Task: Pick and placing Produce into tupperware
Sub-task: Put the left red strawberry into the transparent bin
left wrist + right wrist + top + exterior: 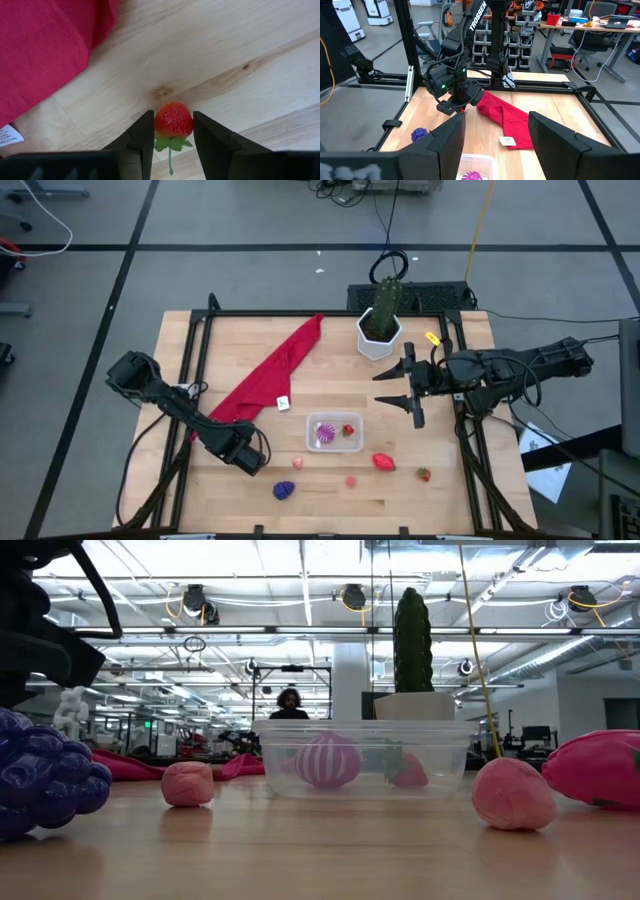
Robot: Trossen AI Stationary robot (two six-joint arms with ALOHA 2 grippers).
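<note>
My left gripper [258,460] hangs over the table's near left part, beside the red cloth, shut on a small toy strawberry [173,119]. My right gripper [410,392] is open and holds nothing, above the table to the right of the cactus pot. The clear tupperware [335,432] stands on the table's middle. It holds a pink-striped piece [328,760] and a strawberry [408,770]. On the wood near it lie purple grapes [284,490], two pink pieces [298,463] [351,480], a red piece [383,462] and a tiny strawberry [424,474]. My left gripper pinches the toy strawberry by its red sides [160,122] between the two fingers [142,135], which point down at the table from above. The berry's red tip points away from the gripper, and its green leaves [170,144] and stem point back between the fingers. It still rests on the wood.
The long red cloth [270,375] lies slantwise across the table's left half, with a white tag [283,403]. A white pot with a green cactus [381,330] stands at the far edge. A black frame rims the table. A person stands far behind in the room.
</note>
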